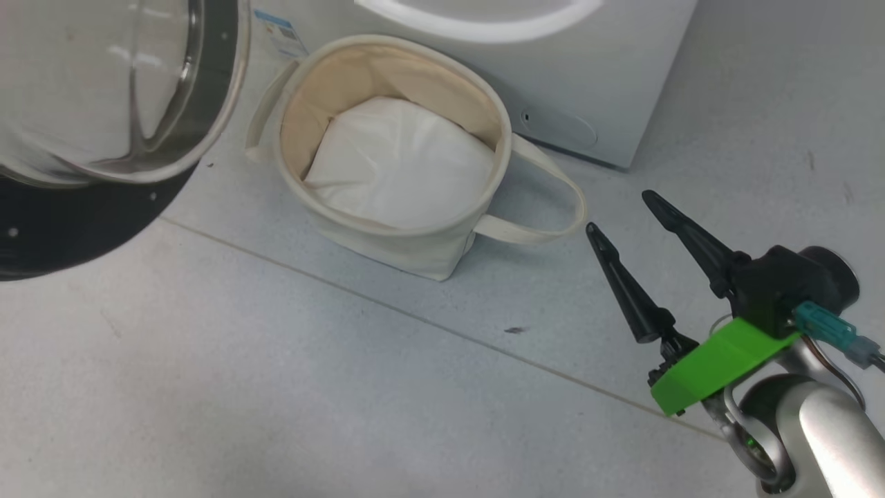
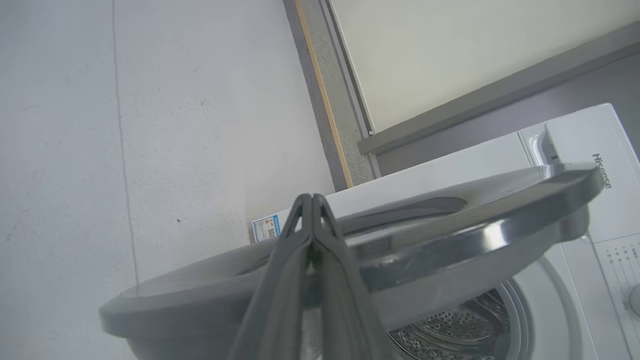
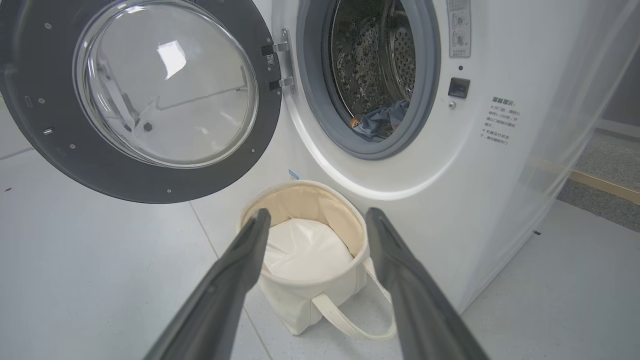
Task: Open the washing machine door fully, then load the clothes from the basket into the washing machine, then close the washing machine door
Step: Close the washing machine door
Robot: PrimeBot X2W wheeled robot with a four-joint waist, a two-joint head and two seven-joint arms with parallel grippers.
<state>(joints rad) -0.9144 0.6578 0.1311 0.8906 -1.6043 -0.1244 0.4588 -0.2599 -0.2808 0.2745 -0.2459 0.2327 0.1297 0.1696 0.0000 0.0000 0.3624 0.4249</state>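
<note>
Lying inside the washing machine [image 3: 475, 200] — clothes [image 3: 381, 120]; on the floor in front of it — basket [image 3: 295, 300] holding a white pad [image 3: 305, 250]

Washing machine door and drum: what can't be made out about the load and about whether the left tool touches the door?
- clothes, right wrist view: a blue fold at the lower edge of the drum; the rest lost in the dark inside.
- left tool, left wrist view: shut; its own fingers cover where it might meet the washing machine door.
- Printed text on the washing machine, right wrist view: too small to read.
</note>
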